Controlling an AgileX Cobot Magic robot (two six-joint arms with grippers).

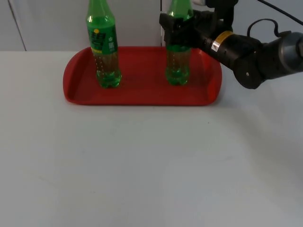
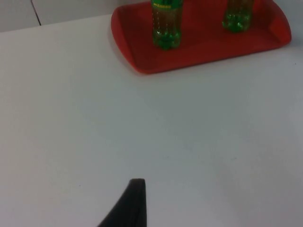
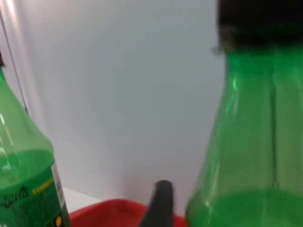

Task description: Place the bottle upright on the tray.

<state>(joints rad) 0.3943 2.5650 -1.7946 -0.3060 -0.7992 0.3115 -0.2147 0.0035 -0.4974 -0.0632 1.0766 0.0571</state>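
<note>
The right arm reaches in from the upper right of the top view, its thick black forearm slanting down and leftward over the far right corner of the red tray, and ends in the right end effector, which is opening around the upper body of the right-hand green bottle, just below its shoulder. That bottle stands upright on the tray's floor, toward the right half, its base resting on the red surface of the tray and its neck rising past the black fingers. In the right wrist view the same bottle looms very close, its green shoulder and dark cap directly ahead, with the grey partition wall behind it and a strip of the tray's rim below. A second green bottle, carrying a green and yellow label, stands upright on the left half of the tray, well apart from the first one. The tray itself lies at the far side of the white surface, close to the wall. The left arm waits back from the work: the left wrist view looks across the bare surface toward the tray and both bottles, with one black fingertip of the left end effector showing; whether its fingers are spread or closed I cannot tell.
</note>
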